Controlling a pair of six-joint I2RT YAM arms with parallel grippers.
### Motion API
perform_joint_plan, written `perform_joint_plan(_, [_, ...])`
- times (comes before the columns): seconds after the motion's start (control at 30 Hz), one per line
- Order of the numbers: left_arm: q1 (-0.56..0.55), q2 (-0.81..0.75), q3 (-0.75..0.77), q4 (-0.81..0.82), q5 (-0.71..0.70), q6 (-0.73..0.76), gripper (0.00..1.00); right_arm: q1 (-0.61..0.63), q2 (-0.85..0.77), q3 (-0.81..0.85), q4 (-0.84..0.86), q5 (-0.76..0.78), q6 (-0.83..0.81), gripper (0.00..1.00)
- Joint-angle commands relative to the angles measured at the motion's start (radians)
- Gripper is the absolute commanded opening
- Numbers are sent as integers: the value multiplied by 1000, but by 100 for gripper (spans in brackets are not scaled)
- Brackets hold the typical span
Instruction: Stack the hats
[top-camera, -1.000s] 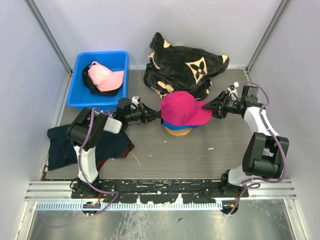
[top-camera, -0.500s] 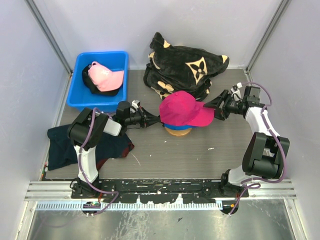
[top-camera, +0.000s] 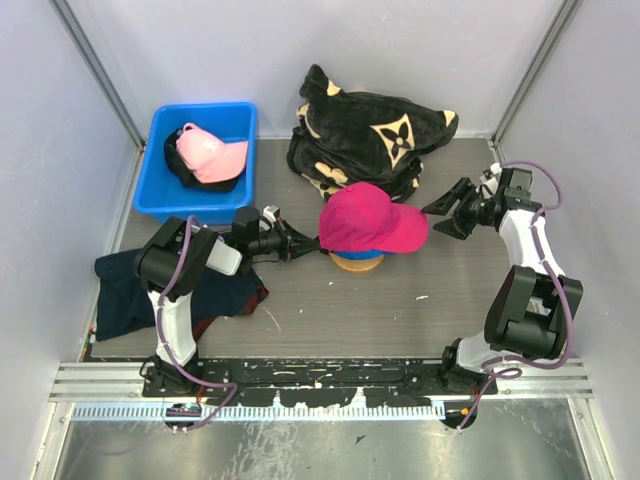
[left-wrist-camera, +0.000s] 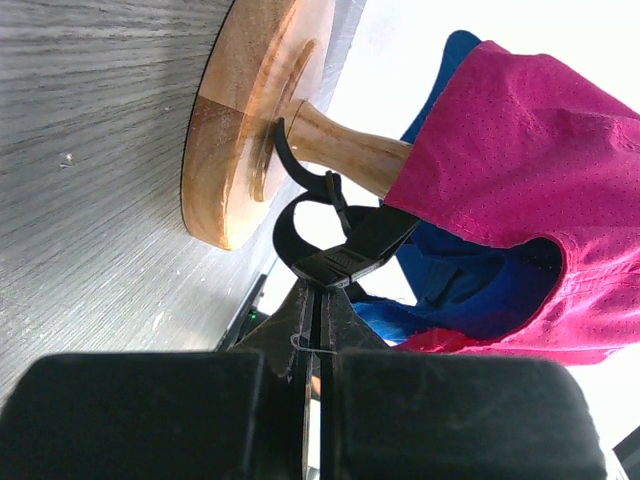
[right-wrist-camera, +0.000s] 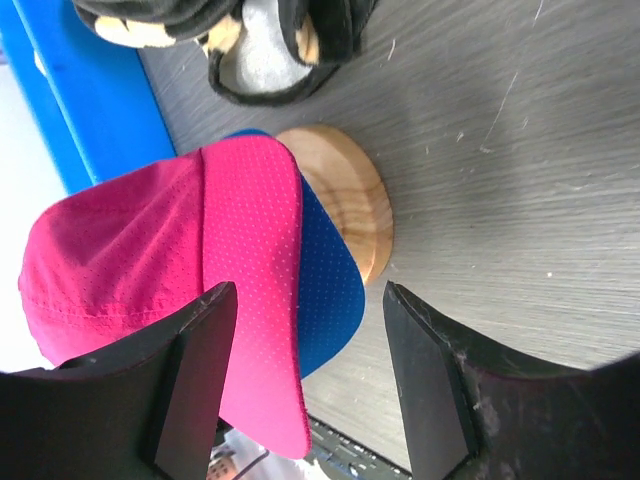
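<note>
Centre frame, the perforated magenta cap (top-camera: 365, 218) covers the blue cap (right-wrist-camera: 325, 280) on a round wooden stand (left-wrist-camera: 235, 130). The left pincer (left-wrist-camera: 315, 295) is pinched shut by the black strap (left-wrist-camera: 345, 255); the right pincer (top-camera: 442, 220) gapes, empty.

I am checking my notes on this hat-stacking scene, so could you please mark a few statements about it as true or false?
1. The magenta cap sits over the blue cap on the wooden stand. True.
2. The right gripper is clamped on the magenta brim. False: its jaws stand open, apart from the brim.
3. The pink cap lies in the blue bin. True.
4. The left gripper is wide open. False: it is shut, its tips at the black strap at the back of the stacked caps.
</note>
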Motion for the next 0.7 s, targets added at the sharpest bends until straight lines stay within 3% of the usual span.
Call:
perform_joint_plan(0.0, [-2, -20, 18, -15, 15, 11, 9, -1, -79, 83, -23, 108, -37, 66])
perform_joint_plan(0.3, [-8, -69, 78, -29, 4, -37, 27, 6, -114, 142, -22, 122, -15, 64])
perform_joint_plan(0.67, [36, -188, 15, -122, -40, -2, 38, 31, -95, 186, -19, 125, -8, 64])
